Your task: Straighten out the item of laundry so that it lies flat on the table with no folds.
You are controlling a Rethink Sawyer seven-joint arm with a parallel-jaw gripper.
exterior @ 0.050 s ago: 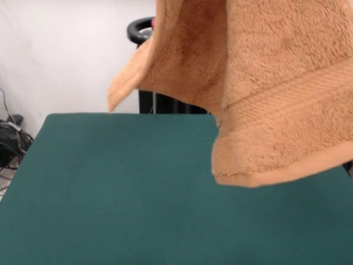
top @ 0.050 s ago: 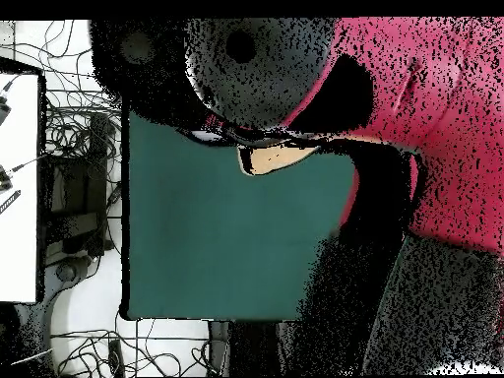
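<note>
The item of laundry (exterior @ 0.050 s ago: 265, 83), a light-orange terry towel with a woven border band, hangs in mid-air above the table (exterior @ 0.050 s ago: 110, 193). It fills the upper right of the front view, close to the camera. Its folded lower edge dangles well clear of the green cloth, and one corner points down to the left. The gripper holding it is hidden above the picture's top edge. From overhead only a small tan strip of the towel (top @ 0.050 s ago: 281, 157) shows under the red and black arm (top @ 0.050 s ago: 423, 118), which reaches over the table (top @ 0.050 s ago: 226, 236) and hides the gripper.
Behind the table's far edge stand a dark pedestal (exterior @ 0.050 s ago: 165, 105) and a black ring-shaped part (exterior @ 0.050 s ago: 140, 30). Cables (exterior @ 0.050 s ago: 11, 138) lie on the floor at the left. Overhead, a white desk (top @ 0.050 s ago: 20, 187) and tangled cables (top @ 0.050 s ago: 79, 197) flank the table.
</note>
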